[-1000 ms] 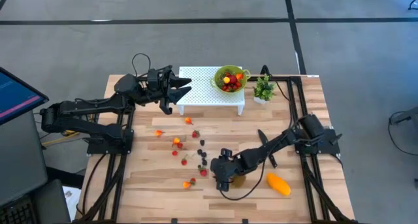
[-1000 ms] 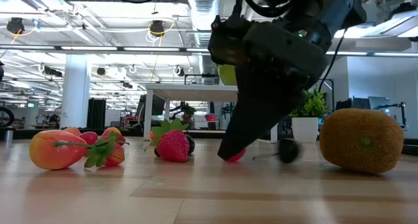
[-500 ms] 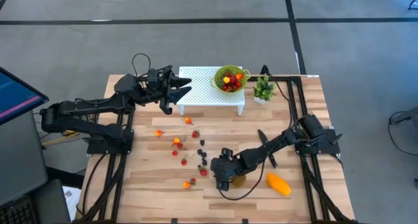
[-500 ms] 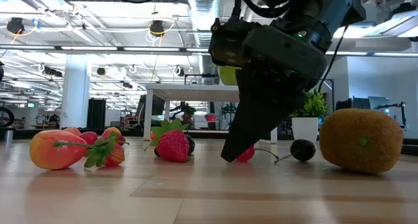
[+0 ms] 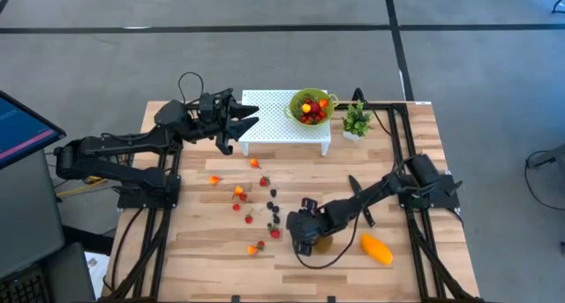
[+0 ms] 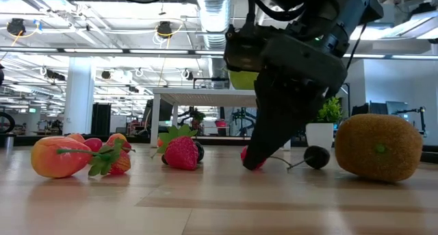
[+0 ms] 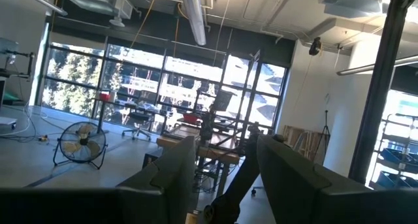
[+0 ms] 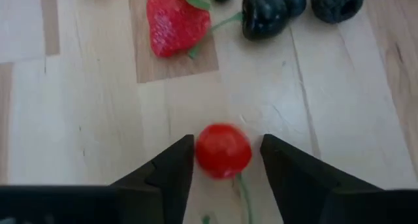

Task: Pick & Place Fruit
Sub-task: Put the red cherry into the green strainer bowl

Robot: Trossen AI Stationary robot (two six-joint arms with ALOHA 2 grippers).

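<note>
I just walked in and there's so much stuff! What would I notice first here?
Probably the right gripper down on the wooden table, its fingers on either side of a small red cherry. Next, the green bowl of fruit on the white stand at the table's far edge, with berries scattered in between.

Bowl (image 5: 311, 106) on stand (image 5: 284, 120) at surface (image 5: 203, 250) rear; plant (image 5: 357, 121) right of stand; berries (image 5: 252, 201) mid-surface; kiwi (image 6: 378, 147), mango (image 5: 376, 249) front right.
</note>
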